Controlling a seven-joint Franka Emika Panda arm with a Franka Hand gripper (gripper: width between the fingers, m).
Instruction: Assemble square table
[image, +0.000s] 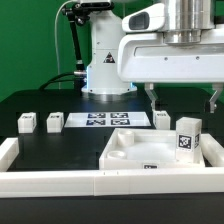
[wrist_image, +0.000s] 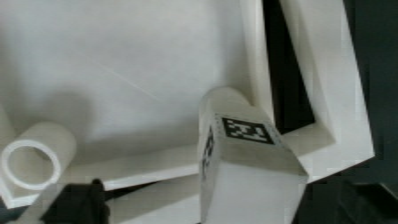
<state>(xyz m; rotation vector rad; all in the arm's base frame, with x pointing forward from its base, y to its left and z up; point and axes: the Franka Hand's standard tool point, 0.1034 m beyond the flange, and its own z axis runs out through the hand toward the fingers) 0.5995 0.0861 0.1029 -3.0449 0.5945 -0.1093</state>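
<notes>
The gripper (image: 182, 98) hangs over the square top (image: 130, 150) with its fingers spread wide and nothing between them. Directly below, the standing leg (image: 188, 136) is upright in the top's corner at the exterior view's right. Whether it is fully seated cannot be confirmed. The wrist view shows an unfilled corner socket (wrist_image: 32, 160) in the same top. Three legs lie loose on the table: the far-left leg (image: 27, 122) and the second leg (image: 53, 122) beside the marker board (image: 100, 120), and the rear leg (image: 162, 119) just behind the top. Step in hand, as judged: leg installation, first of four. The next move calls for rising clear, travelling to a loose leg, and closing squarely across its flat sides.
</notes>
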